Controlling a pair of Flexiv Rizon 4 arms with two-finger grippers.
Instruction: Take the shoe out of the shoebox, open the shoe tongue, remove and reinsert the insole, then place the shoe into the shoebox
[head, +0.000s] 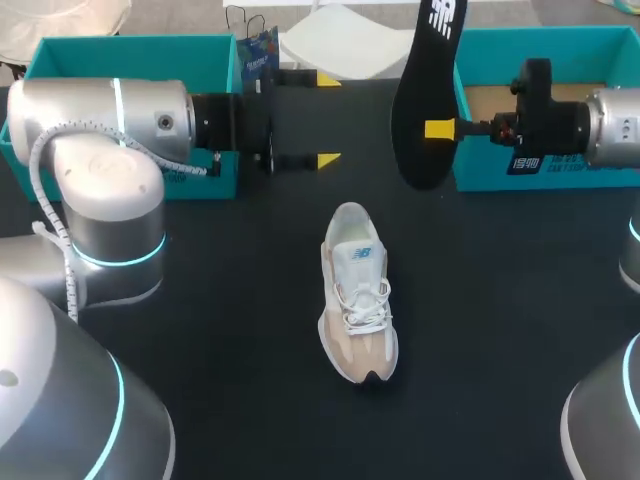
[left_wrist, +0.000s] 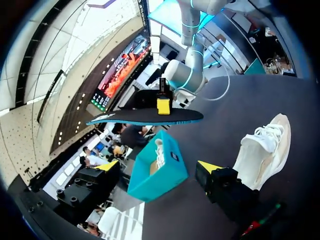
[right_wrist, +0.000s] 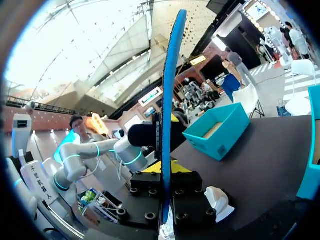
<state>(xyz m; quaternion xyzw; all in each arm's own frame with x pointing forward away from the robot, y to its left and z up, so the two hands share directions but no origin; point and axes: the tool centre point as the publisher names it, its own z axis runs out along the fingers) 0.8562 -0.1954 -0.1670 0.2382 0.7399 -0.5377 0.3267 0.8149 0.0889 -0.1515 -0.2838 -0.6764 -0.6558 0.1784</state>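
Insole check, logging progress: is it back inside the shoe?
No, the right hand holds the insole in the air, away from the shoe.

Robot work station: black counter (head: 480, 300), grey left arm (head: 100, 120) and right arm (head: 612, 125) with glowing rings, teal shoebox (head: 140, 52) at 10 o'clock, second shoebox (head: 560, 50) at 2 o'clock.

The shoe (head: 358, 295) is laid at the middle of the worktop (head: 240, 330), toe toward the near edge. Behind it, the left shoebox (head: 130, 60) and the right shoebox (head: 545, 45) are set at the far corners. Between them, the insole (head: 425, 90) is held upright off the worktop between the fingers (head: 441, 128) of the right gripper (head: 434, 128), just beside the right shoebox.
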